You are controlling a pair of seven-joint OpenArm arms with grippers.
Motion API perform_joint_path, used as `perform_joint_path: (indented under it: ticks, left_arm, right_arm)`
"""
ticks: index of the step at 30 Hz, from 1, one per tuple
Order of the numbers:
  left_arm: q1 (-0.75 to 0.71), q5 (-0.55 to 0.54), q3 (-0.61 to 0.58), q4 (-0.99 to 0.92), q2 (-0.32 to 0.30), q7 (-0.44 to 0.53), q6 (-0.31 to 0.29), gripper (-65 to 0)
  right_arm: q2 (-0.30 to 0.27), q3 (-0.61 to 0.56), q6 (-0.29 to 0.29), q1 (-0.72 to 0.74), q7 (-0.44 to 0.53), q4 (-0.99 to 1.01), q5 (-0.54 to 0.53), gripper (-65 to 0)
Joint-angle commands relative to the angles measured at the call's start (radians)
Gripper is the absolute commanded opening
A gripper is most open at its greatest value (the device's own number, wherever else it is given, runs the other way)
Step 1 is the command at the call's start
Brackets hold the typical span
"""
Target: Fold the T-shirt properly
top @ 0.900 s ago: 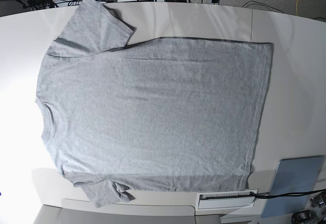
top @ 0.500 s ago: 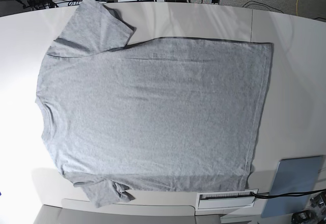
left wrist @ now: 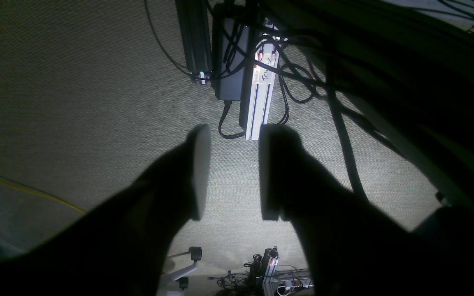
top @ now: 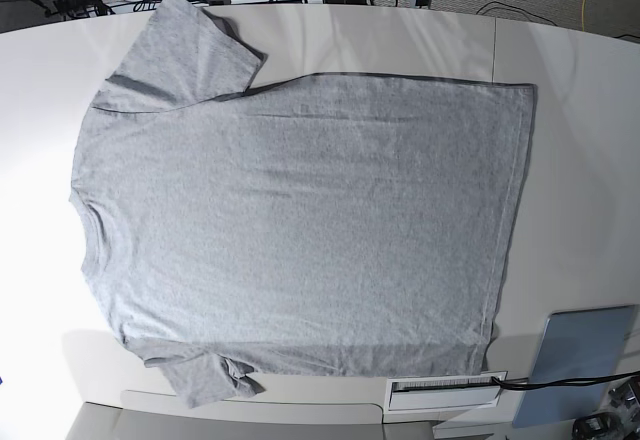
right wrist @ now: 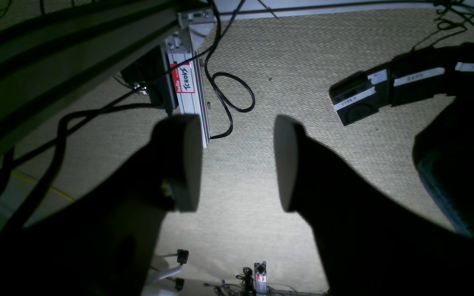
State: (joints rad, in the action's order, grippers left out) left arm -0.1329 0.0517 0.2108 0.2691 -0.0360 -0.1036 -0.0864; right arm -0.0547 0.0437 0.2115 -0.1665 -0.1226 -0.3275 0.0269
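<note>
Across the middle of a pale counter (top: 580,160) a heather-grey T-shirt (top: 300,220) lies spread flat, plain side up, collar toward the base view's left and hem toward its right. One sleeve reaches the counter's far edge; the other, at the near edge, is partly crumpled under itself. Near the hem's near corner sit a grey-blue pad (top: 580,360) and a small white labelled strip (top: 445,388), both just off the cloth.

Only the ends of both arms show at the base view's top edge. Each wrist camera looks down at carpeted floor (right wrist: 303,61), cables and aluminium framing, so both arms appear parked away from the counter. The left gripper (left wrist: 231,170) has its jaws parted with a clear gap, holding nothing. The right gripper (right wrist: 237,162) has its jaws spread wider, also empty.

Folding seems not yet begun. A sensible next move would bring both arms over the counter to pinch one long side of the shirt, probably smoothing the crumpled sleeve first
</note>
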Motion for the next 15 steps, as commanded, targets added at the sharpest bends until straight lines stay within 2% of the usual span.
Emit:
perform_joint_path:
  ticks: [1,5,10,15]
  left_arm:
    - [-0.003,-0.003,-0.001,0.004,0.002,0.0,-0.007,-43.3]
    - [-0.003,0.0,-0.001,0.004,0.002,-0.003,-0.007,-43.3]
    - [-0.008,0.08,-0.001,0.01,0.002,-0.04,-0.007,-43.3]
    - [-0.071,0.076,-0.001,0.108,0.002,-0.076,-0.008,-43.3]
  right_arm:
    - [-0.006,0.002,0.008,-0.008,0.0,-0.004,0.0,-36.4]
    - [-0.008,0.002,0.008,-0.022,0.003,-0.005,0.0,-36.4]
    - [-0.024,0.002,0.009,-0.036,-0.007,-0.007,0.0,-36.4]
    - [-0.048,0.002,0.026,-0.107,-0.009,-0.073,0.0,-36.4]
